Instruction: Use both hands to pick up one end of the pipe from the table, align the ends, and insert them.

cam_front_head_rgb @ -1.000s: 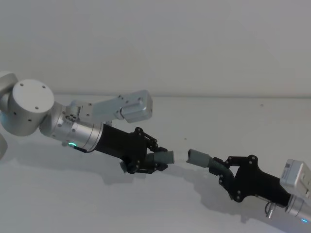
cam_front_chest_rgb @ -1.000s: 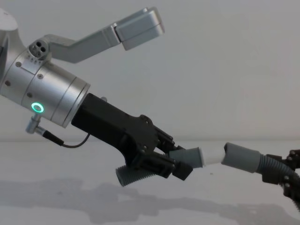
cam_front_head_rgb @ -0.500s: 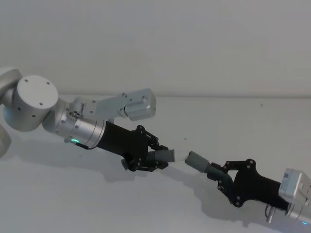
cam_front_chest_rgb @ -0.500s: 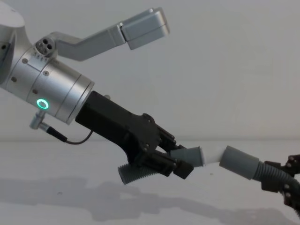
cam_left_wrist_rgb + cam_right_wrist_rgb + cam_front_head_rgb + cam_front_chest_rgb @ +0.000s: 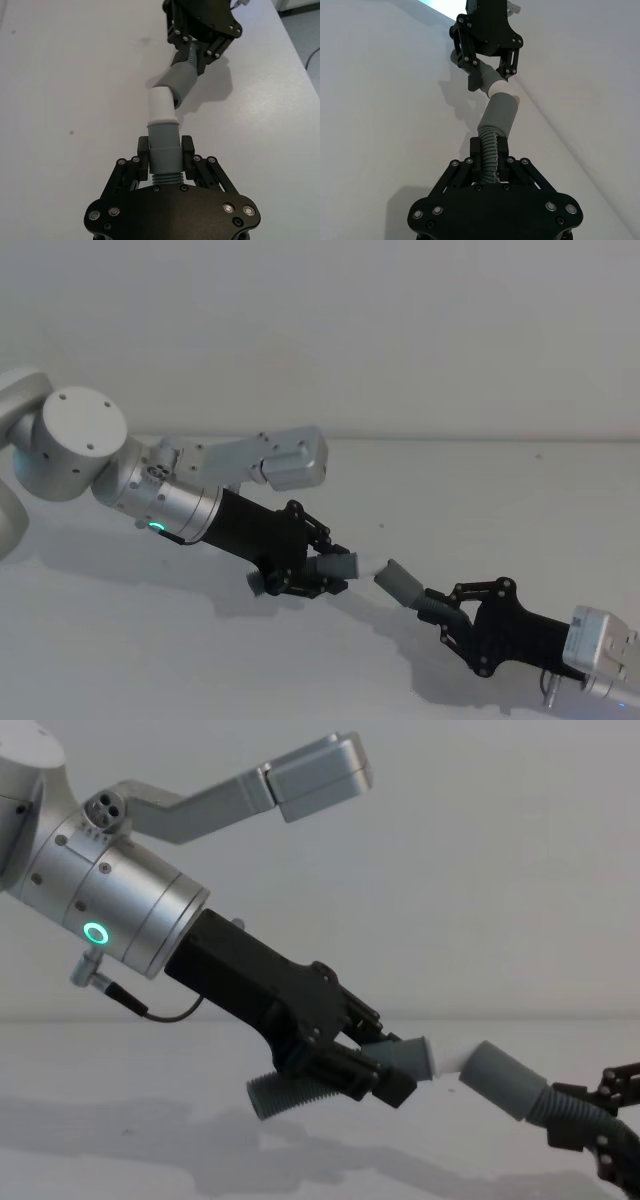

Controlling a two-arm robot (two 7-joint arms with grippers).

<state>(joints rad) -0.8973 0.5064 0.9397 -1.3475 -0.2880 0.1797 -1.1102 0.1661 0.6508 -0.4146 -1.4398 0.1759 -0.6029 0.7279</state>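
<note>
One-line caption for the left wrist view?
Left gripper holds the white spigot at the socket cuff held by the right gripper.

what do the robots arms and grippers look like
Both grippers, left gripper and right gripper, are black plastic two-finger linkages dotted with silver screws. The left sits on a silver cylindrical wrist with a green glowing ring, a thin black cable and a grey boxy camera mount.

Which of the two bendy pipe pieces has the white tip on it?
The pipe piece in the left gripper: its white spigot tip sticks out past the grey cuff. The piece in the right gripper ends in a wider plain grey socket cuff.
</note>
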